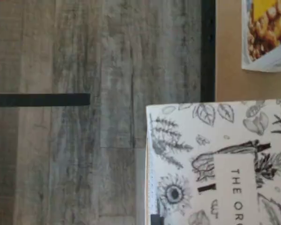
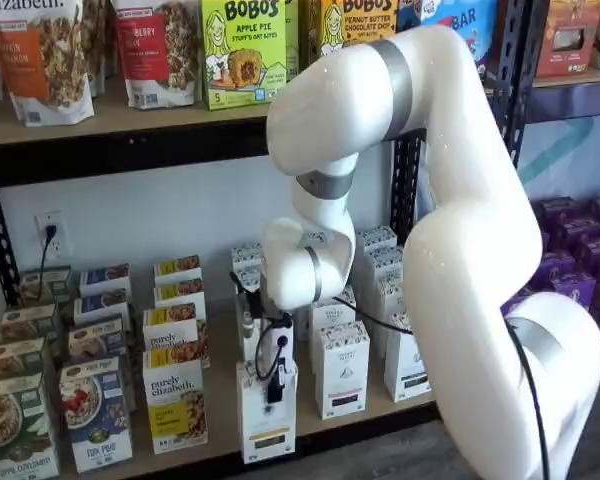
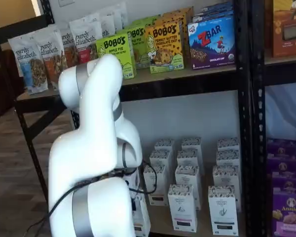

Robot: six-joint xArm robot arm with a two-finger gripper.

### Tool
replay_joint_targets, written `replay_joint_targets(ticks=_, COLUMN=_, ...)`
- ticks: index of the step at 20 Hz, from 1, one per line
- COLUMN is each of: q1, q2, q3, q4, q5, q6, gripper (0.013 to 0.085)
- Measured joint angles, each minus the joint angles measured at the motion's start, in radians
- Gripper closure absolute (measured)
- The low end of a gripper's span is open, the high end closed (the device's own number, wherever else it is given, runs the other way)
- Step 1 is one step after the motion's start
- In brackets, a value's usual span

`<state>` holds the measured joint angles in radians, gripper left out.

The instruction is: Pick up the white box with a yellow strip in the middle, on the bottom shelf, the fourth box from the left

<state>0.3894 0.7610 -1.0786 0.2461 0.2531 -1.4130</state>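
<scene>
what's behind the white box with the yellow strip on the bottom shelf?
In a shelf view, similar white cartons run back in a row behind the white box. The arm and gripper cover most of that row, so their count stays unclear.

Tall narrow white carton (image 2: 267,425): dark speckled top band, mustard-yellow strip low on front. Neighbouring white cartons (image 2: 341,368): black strip. Pale tan wooden shelf board (image 2: 220,448) (black front rail). Glossy white robot arm (image 2: 450,230), grey joint bands.

White box (image 2: 267,425) upright (yellow strip, apparently) at bottom shelf (image 2: 370,412) front.
</scene>
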Motion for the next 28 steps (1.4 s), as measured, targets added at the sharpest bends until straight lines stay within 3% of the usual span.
replay_joint_targets(ticks=3, q1=0.007, q2=-0.034, q3=0.031, q4=0.008, q5=0.009, q6=0.001, gripper=0.0570)
replay_joint_targets(ticks=9, q1=0.011, q2=-0.114, q3=0.112, q4=-0.064, q5=0.011, q6=0.073, gripper=0.0570)
replay_joint_targets(ticks=19, q1=0.008, q2=-0.251, q3=0.213, q4=-0.075, q5=0.055, q6=0.084, gripper=0.0570)
replay_joint_targets(ticks=24, q1=0.004, q2=-0.325, q3=0.259, q4=-0.137, q5=0.081, q6=0.139, gripper=0.0570)
replay_joint_targets(ticks=28, q1=0.003, q2=-0.388, q3=0.294, q4=-0.154, q5=0.113, q6=0.155, gripper=0.0570)
